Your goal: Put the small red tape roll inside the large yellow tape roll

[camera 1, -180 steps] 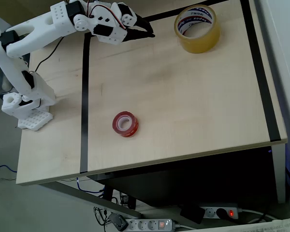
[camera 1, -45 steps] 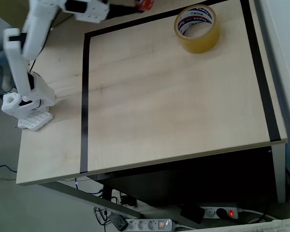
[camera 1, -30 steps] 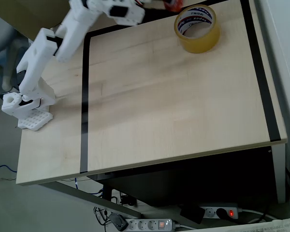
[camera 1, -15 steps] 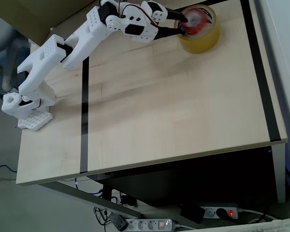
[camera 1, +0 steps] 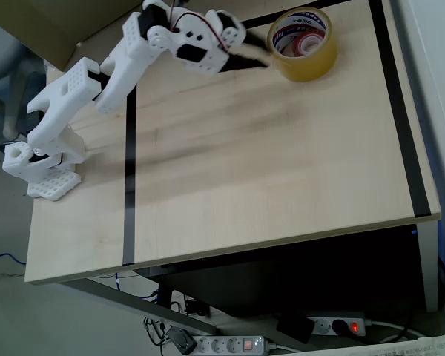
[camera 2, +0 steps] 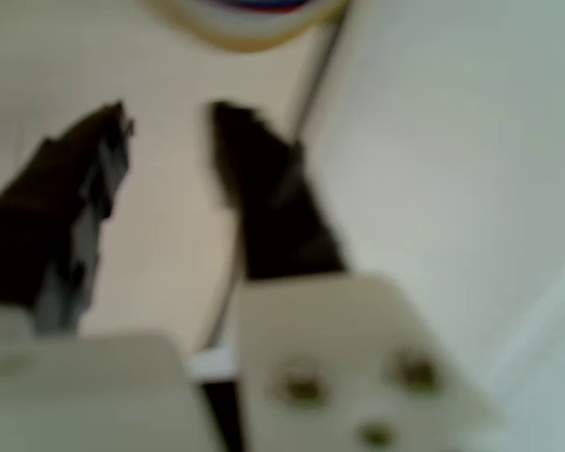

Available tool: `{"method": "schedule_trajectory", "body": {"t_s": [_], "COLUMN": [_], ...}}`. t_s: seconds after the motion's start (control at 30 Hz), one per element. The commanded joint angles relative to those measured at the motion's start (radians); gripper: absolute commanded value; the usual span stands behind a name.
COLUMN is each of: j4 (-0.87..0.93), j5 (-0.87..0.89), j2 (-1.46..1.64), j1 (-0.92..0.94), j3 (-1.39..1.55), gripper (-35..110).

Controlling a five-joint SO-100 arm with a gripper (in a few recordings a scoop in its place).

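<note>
The gripper [camera 2: 165,118] stood empty, jaws apart; just beyond its tips the red roll [camera 1: 305,43] lay inside the yellow roll [camera 1: 302,43]; likely light, stiff, glossy-slick, best pinched across its rim.

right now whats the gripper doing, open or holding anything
Gripper: open, fingers apart with nothing between them, just short of the large yellow tape roll.
</note>
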Motion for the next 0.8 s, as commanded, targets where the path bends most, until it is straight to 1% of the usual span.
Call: {"method": "schedule_trajectory", "body": {"t_s": [0.0, 0.03, 0.1, 0.2, 0.27, 0.37, 0.43, 0.47, 0.5, 0.57, 0.6, 0.63, 0.77], "j4": [0.222, 0.252, 0.252, 0.252, 0.252, 0.250, 0.232, 0.166, 0.057, -0.247, -0.351, -0.396, -0.400], "j5": [-0.011, 0.000, 0.051, 0.089, 0.097, 0.135, 0.152, 0.156, 0.158, 0.198, 0.198, 0.198, 0.247], "j2": [0.230, 0.273, 0.459, 0.687, 0.859, 1.131, 1.330, 1.460, 1.621, 1.983, 2.152, 2.272, 2.551], "j1": [0.018, 0.026, 0.058, 0.095, 0.104, 0.100, 0.097, 0.094, 0.097, 0.109, 0.110, 0.112, 0.147], "j3": [-0.103, -0.098, 0.049, 0.130, 0.247, 0.557, 0.839, 1.034, 1.276, 1.769, 1.970, 2.098, 2.401], "gripper": [0, 0, 0, 0, 0, 0, 0, 0, 0, 0, 0, 0, 0]}}
